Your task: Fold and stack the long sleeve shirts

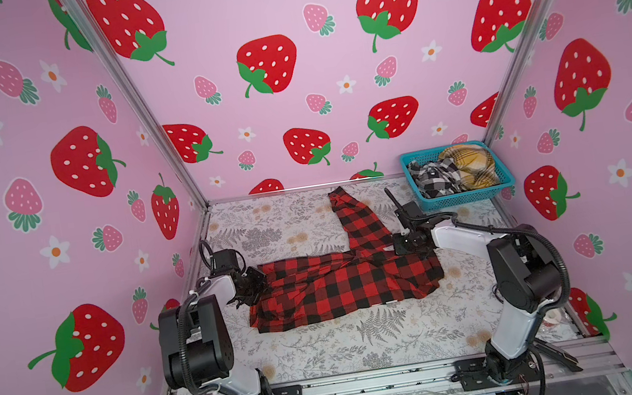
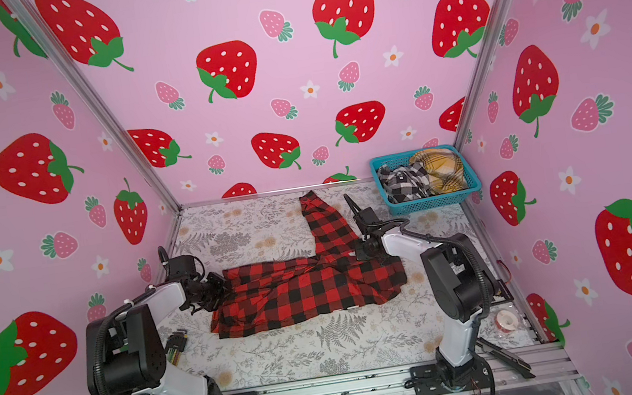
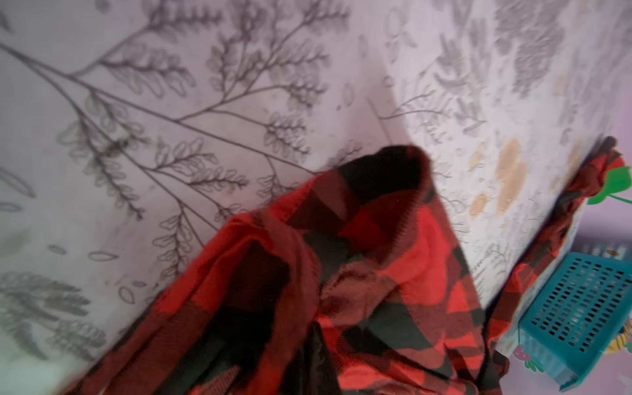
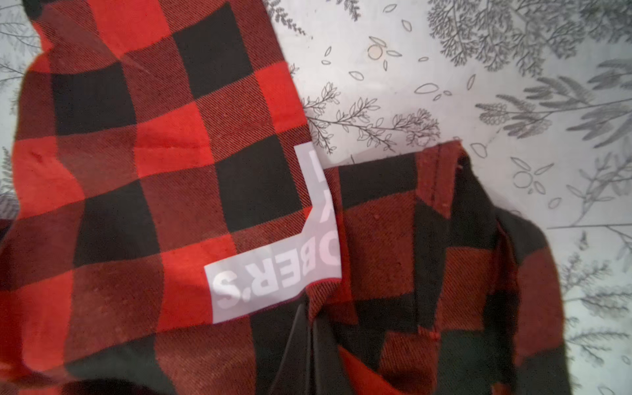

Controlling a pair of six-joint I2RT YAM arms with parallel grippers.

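Nearest me, off the rail [image 1: 374, 383], the left arm [image 1: 195, 333] and right arm [image 1: 526, 269] reach the shirt [image 1: 343, 283], which lies rumpled on the counter [image 1: 327, 352] with one sleeve [image 1: 355, 218] trailing back near the basket [image 1: 469, 198]. Left jaws are closed tight at its left edge, seemingly on bunched cloth; right jaws are closed too, pinching fabric by the white lettering [image 4: 273, 277]. Such thin pinches could slip if the arms pull apart, and the loose sleeve would likely drag and twist the fold.
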